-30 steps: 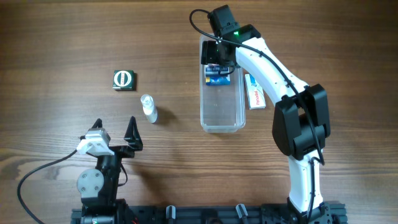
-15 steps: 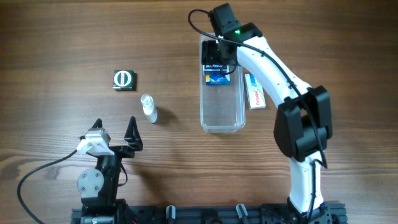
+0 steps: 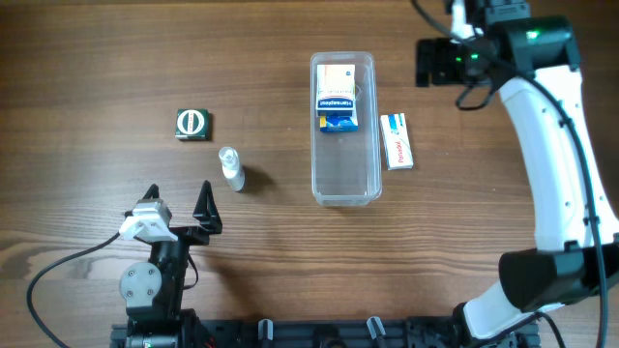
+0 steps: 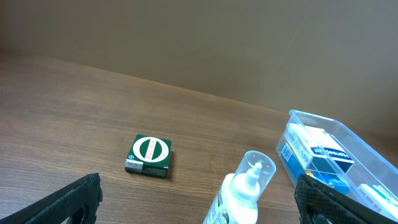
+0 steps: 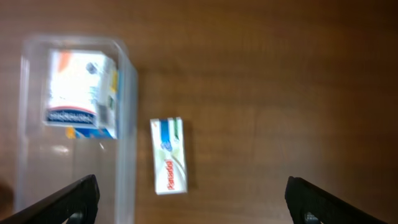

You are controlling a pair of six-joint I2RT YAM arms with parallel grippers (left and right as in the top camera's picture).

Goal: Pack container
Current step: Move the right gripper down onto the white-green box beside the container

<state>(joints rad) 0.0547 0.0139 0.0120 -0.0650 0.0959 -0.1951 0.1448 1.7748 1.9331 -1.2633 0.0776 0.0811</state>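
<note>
The container (image 3: 344,184), a long clear tub, lies in the middle of the table. A white and blue box (image 3: 336,97) rests in its far end. My right gripper (image 3: 433,60) hangs open and empty to the right of that far end. In the right wrist view the container (image 5: 126,130) and its box (image 5: 81,93) sit at the left, and the gripper (image 5: 196,205) is high over the wood. My left gripper (image 3: 179,198) stands open near the front left, with nothing between its fingers. It (image 4: 196,202) faces a small white bottle (image 4: 245,190).
A white Panadol box (image 3: 397,141) lies flat just right of the container, also seen from the right wrist (image 5: 169,155). A green box (image 3: 192,125) sits at the left. The white bottle (image 3: 231,168) stands between it and the container. Bare wood surrounds them.
My right gripper has left the container's far end and swung up and to the right, opening wider. The white and blue box stays in the tub. The left arm has not moved.
</note>
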